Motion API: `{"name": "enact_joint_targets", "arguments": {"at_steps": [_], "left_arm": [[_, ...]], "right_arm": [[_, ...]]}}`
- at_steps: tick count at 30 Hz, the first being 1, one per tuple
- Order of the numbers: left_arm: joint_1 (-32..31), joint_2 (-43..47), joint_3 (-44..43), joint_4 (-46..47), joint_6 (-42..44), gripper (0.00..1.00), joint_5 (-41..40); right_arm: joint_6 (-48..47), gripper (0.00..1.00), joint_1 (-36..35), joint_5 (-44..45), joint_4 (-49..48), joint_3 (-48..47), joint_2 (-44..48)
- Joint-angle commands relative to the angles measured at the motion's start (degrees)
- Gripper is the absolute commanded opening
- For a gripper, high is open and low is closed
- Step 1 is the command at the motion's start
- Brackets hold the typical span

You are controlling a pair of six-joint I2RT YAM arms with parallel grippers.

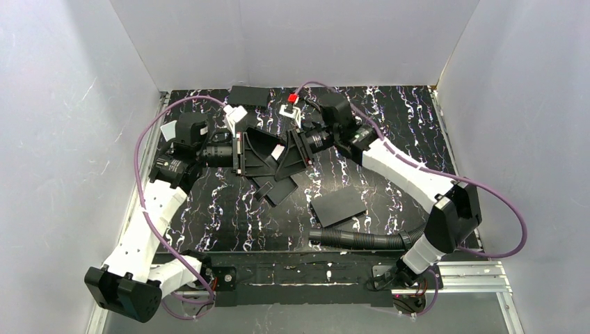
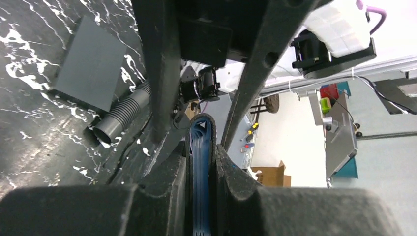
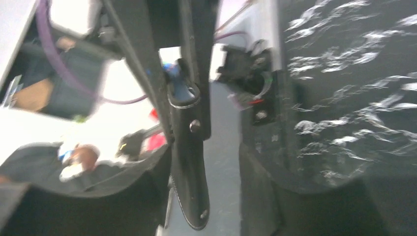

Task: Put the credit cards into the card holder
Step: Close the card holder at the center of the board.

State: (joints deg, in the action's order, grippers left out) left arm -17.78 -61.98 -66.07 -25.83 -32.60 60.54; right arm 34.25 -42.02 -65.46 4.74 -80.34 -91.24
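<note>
The card holder (image 2: pixel 201 142) is a black stitched cover with blue layers inside, held up off the table between both arms. My left gripper (image 2: pixel 201 157) is shut on it edge-on. I cannot tell whether the blue layers are credit cards or pockets. In the right wrist view the card holder's (image 3: pixel 189 147) snap flap lies against one finger of my right gripper (image 3: pixel 216 167), whose jaws stand open with a clear gap. From above, the left gripper (image 1: pixel 275 158) and right gripper (image 1: pixel 288 154) meet nose to nose. A pale card (image 1: pixel 169 130) lies at the table's left edge.
A flat dark sheet (image 1: pixel 337 207) lies right of centre, also in the left wrist view as a dark sheet (image 2: pixel 91 61). Another dark sheet (image 1: pixel 249 95) sits at the back. Black flat pieces (image 1: pixel 278 188) lie under the grippers. A corrugated hose (image 1: pixel 362 240) runs along the front.
</note>
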Motion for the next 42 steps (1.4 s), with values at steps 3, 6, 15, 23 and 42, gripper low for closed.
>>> {"name": "enact_joint_targets", "arguments": {"at_steps": [3,6,15,23,42], "left_arm": [[0.4,-0.1,-0.5,-7.0,-10.7,0.00,-16.7],[0.6,-0.8,0.3,-10.1,-19.5,0.00,-23.1],[0.8,-7.2,-7.4,-22.9,-29.7,0.00,-31.5],[1.0,-8.7,-8.7,-26.6,-32.3,0.00,-31.0],[9.2,1.3,-5.2,-10.2,-12.3,0.98,-26.2]], "right_arm": [[-27.8,0.94,-0.3,49.7,26.7,-0.2,9.9],[-33.3,0.98,-7.4,60.4,16.2,7.9,18.3],[-49.7,0.98,-27.3,69.8,-3.8,20.5,24.5],[-53.3,0.95,-31.6,84.4,-9.8,18.6,18.4],[-14.3,0.01,-9.1,52.6,-14.5,21.6,16.0]]}}
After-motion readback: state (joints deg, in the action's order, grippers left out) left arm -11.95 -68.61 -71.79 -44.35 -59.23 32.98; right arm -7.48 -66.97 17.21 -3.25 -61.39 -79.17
